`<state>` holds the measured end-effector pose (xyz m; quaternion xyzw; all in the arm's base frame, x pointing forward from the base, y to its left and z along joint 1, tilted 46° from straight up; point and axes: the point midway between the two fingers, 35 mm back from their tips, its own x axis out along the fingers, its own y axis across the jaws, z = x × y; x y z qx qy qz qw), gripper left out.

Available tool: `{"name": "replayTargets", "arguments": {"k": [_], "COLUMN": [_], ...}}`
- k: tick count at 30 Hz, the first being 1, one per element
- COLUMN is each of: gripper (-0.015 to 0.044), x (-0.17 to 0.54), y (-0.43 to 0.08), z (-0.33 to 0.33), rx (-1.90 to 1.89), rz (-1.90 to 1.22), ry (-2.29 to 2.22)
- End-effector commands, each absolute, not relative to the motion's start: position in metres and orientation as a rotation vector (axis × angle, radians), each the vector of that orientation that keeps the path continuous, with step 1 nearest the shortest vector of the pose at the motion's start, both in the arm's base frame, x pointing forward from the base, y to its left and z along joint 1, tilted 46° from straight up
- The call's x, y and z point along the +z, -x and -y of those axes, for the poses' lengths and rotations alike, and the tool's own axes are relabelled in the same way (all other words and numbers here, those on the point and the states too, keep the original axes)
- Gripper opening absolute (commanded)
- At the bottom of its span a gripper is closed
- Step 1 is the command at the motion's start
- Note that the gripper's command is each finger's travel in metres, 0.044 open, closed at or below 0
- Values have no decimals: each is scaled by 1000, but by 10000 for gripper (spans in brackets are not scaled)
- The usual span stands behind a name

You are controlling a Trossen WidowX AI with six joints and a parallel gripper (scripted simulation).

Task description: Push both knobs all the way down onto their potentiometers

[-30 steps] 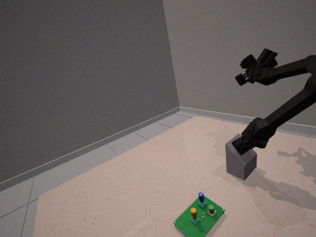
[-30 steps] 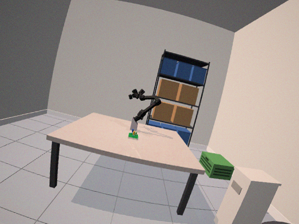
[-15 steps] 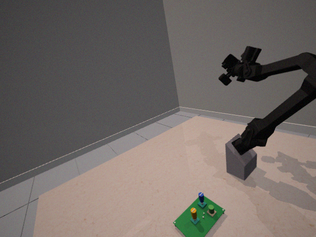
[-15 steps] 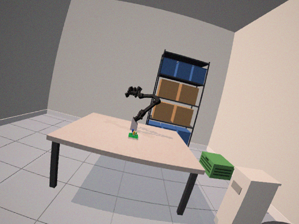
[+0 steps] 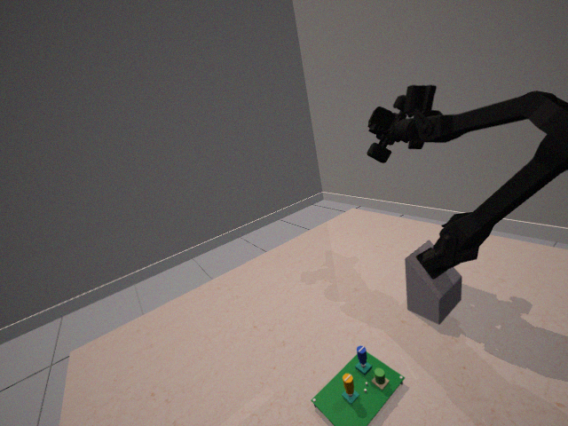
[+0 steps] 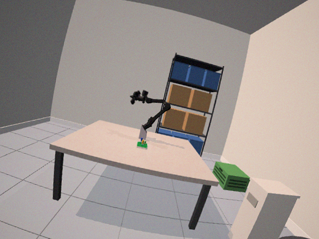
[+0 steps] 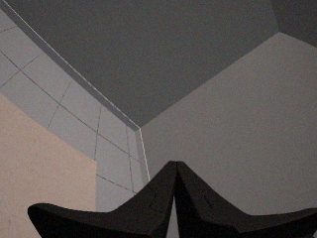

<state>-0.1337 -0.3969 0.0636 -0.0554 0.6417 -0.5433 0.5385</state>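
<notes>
Table (image 5: 229, 320) with green board (image 5: 336, 403); blue knob (image 5: 361, 354) and orange knob (image 5: 347, 382) raised; claw (image 5: 379, 151) clenched, empty, high above.

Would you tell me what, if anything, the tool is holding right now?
Nothing: the tool is shut on itself, high above the circuit board.
</notes>
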Motion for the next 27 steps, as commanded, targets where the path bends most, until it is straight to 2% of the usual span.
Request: {"name": "replayTargets", "arguments": {"k": [1,27], "gripper": [0,0], "x": [55,11], "y": [97,-85], "z": [404,374], "rx": [-1138,-398], "rz": [-1521,-1452], "ry": [178,416]}}
